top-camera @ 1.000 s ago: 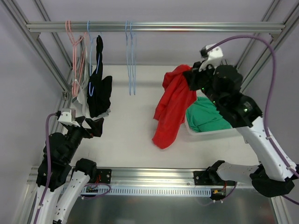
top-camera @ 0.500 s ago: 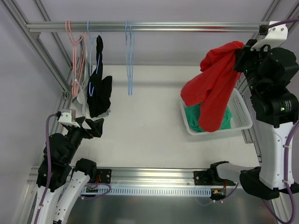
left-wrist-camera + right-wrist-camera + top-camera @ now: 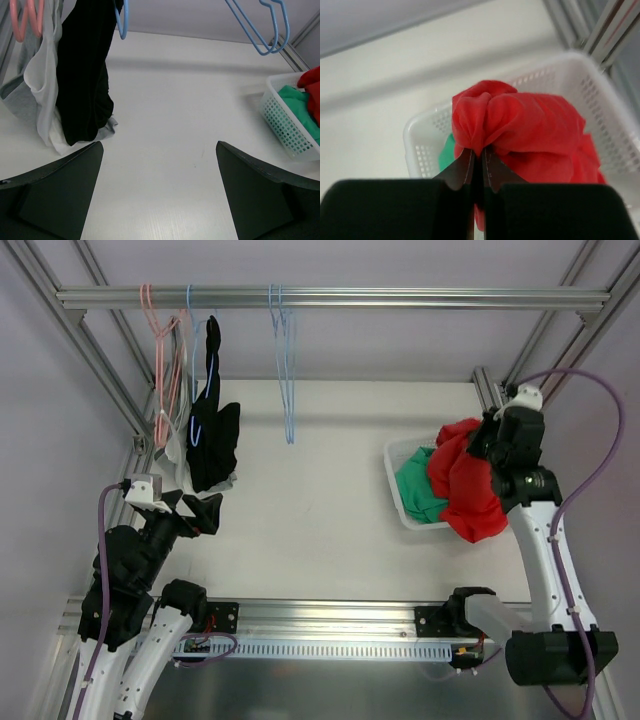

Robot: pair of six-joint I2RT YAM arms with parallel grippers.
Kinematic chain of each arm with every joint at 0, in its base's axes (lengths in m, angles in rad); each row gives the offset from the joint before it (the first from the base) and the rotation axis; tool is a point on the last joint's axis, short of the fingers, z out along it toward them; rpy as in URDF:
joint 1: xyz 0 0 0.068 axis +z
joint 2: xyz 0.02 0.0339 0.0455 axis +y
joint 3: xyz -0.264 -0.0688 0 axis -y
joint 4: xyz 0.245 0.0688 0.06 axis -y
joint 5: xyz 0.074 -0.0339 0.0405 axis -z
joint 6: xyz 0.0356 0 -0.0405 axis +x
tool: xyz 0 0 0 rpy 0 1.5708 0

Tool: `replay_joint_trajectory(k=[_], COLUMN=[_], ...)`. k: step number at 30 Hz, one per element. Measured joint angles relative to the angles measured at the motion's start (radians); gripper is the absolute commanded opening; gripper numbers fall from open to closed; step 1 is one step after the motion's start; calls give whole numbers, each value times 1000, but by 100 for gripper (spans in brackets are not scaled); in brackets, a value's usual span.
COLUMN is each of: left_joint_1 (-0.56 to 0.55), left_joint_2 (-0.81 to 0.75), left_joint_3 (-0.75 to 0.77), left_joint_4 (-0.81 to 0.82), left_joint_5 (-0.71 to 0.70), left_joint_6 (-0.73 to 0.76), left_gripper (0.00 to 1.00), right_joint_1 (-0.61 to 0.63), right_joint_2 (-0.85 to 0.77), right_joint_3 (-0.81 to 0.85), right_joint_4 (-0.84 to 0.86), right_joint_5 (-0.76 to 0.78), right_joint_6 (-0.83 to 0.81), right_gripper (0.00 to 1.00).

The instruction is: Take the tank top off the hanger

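Your right tool (image 3: pixel 477 167) is clamped shut on a bunched fold of the red tank top (image 3: pixel 520 125). The tank top hangs over the white basket (image 3: pixel 417 132) at the right side of the tabletop (image 3: pixel 300 510), beside a green garment (image 3: pixel 413 490) lying in the basket. Your left tool (image 3: pixel 195 508) has its fingers wide apart and grips nothing, near the black garment (image 3: pixel 210 435). The blue hanger (image 3: pixel 284 370) hangs bare on the rail (image 3: pixel 400 298).
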Motion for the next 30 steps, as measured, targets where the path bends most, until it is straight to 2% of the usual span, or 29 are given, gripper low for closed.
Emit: replay_joint_trajectory(k=[2, 5, 10, 13, 20, 26, 30], left_joint_1=[0, 0, 0, 0, 0, 0, 0], left_joint_2=[0, 0, 0, 0, 0, 0, 0], left_joint_3=[0, 0, 0, 0, -1, -1, -1], left_joint_4=[0, 0, 0, 0, 0, 0, 0], left_joint_5=[0, 0, 1, 1, 0, 1, 0], left_joint_6=[0, 0, -1, -1, -1, -1, -2], left_gripper=[99, 99, 99, 99, 99, 99, 99], right_joint_1=[-3, -34, -164, -232, -253, -253, -253], right_joint_2=[-72, -102, -16, -22, -24, 80, 99], right_joint_3=[-176, -343, -415, -419, -464, -629, -627], right_joint_4=[66, 136, 237, 288, 301, 291, 301], right_joint_5=[-30, -84, -233, -272, -160, -46, 14], right_joint_6=[72, 170, 343, 438, 502, 531, 574], right_gripper=[0, 0, 0, 0, 0, 0, 0])
